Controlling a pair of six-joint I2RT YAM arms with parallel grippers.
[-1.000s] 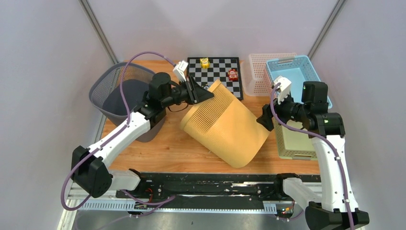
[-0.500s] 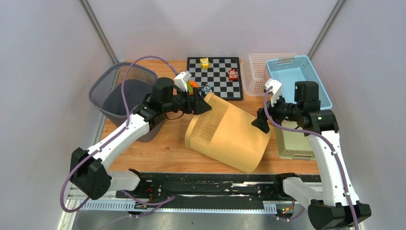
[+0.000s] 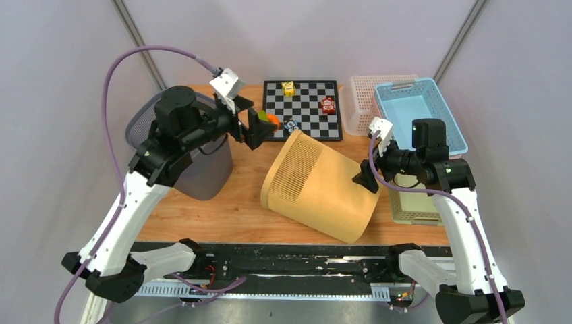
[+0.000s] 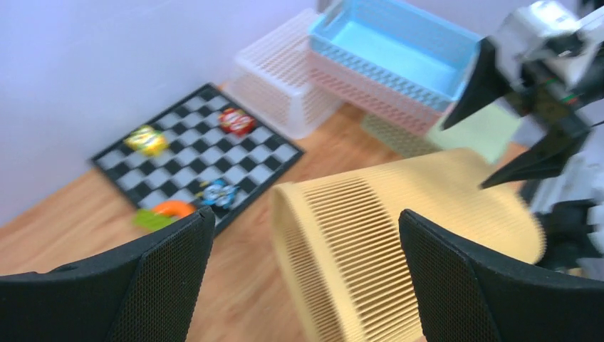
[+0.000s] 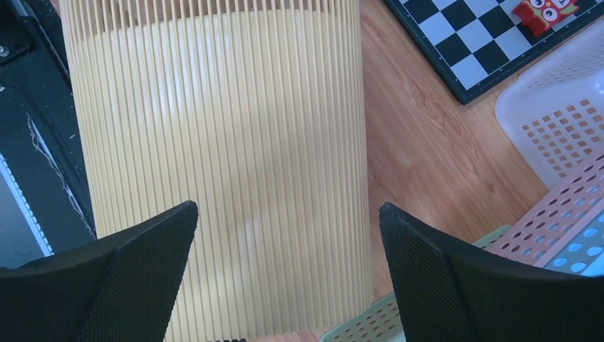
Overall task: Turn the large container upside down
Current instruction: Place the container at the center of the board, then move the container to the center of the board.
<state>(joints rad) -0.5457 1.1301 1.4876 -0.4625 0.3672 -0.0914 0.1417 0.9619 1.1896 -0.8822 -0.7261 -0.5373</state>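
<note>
A grey mesh wastebasket [image 3: 206,175] stood at the left, a black-and-white checkerboard mat [image 3: 311,101] with small toys behind, and stacked plastic baskets [image 3: 418,111] at the right. Together they hemmed in the yellow ribbed plastic bin [image 3: 320,192], which lay on its side mid-table, mouth toward the left. The left gripper [image 3: 260,129] hung spread wide and empty near the mat's corner. The right gripper [image 3: 364,178] was spread wide at the bin's closed end — contact unclear. A second earlier the left fingers pinched the rim — since released and drawn back.
</note>
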